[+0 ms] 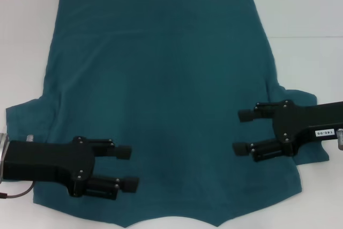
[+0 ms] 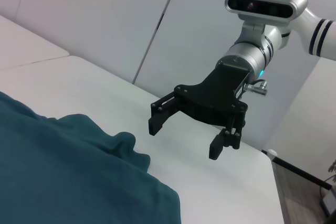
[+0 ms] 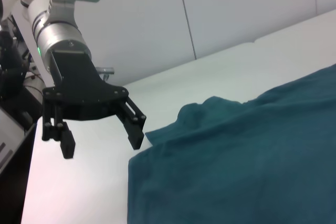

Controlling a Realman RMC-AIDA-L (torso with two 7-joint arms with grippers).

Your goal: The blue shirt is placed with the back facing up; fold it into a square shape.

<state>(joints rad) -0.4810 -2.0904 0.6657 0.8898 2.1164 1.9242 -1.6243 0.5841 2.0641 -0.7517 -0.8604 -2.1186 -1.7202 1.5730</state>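
The blue shirt (image 1: 161,95) lies spread flat on the white table (image 1: 311,14), plain side up, with a short sleeve sticking out at each side near me. My left gripper (image 1: 127,168) is open over the shirt's near left part, fingers pointing inward. My right gripper (image 1: 241,131) is open over the near right part beside the right sleeve, pointing toward the left one. Neither holds anything. The left wrist view shows the right gripper (image 2: 186,137) above the table past a rumpled sleeve of the shirt (image 2: 63,171). The right wrist view shows the left gripper (image 3: 102,144) beside the shirt (image 3: 252,161).
Bare white table surrounds the shirt at the far right and far left (image 1: 27,36). A pale wall (image 2: 105,19) stands behind the table. The table's edge (image 2: 275,182) drops off past the right gripper.
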